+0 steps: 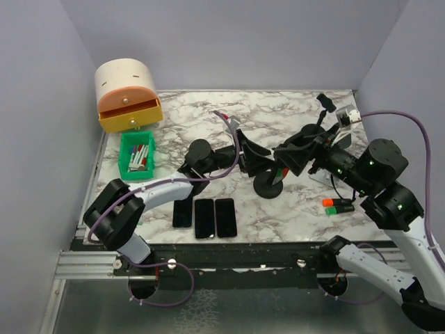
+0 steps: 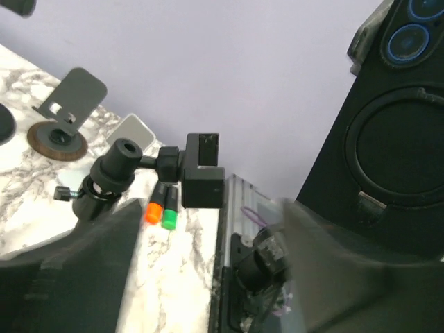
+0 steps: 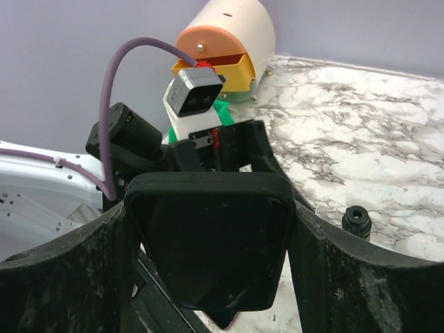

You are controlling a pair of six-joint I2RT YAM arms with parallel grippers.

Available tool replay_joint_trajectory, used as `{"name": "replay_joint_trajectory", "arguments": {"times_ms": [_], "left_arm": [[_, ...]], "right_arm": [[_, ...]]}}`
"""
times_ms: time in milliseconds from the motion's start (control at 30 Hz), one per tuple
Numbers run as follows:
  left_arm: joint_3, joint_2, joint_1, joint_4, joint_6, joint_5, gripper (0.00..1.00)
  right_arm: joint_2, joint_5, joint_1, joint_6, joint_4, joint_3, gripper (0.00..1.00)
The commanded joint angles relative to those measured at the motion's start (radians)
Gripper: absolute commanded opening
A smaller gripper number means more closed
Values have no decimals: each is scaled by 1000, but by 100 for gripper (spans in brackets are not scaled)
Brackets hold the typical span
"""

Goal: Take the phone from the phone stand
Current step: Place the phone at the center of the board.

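The black phone is in the lower middle of the right wrist view, upright between my right gripper's two fingers, which press on its side edges. From above, the phone sits over the black phone stand, which has a round base on the marble table; I cannot tell whether they still touch. My left gripper is just left of the stand top, open and empty. In the left wrist view its blurred fingers spread wide, and the phone's back with camera lenses rises at the right.
Three dark phones lie flat at the table's front. A green bin of markers and a cream drawer box stand at the back left. Orange and green markers and a black clamp mount are at the right.
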Motion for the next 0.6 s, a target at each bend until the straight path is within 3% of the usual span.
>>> {"name": "replay_joint_trajectory", "arguments": {"times_ms": [0,200,333,567], "left_arm": [[-31,-124,-3,-65,75,-78,98],[-86,-347,1,-282,243,-235,99],[-213,-560,3,-335,363,-379,99],[-182,-756,0,-618,538,-370,99]], "right_arm": [[-43,-80,-3,-14,-45,73,0],[-83,-88,-3,-61,-114,110,0],[-93,-49,-3,-74,-147,111,0],[-47,-79,-5,-83,-114,142,0]]}}
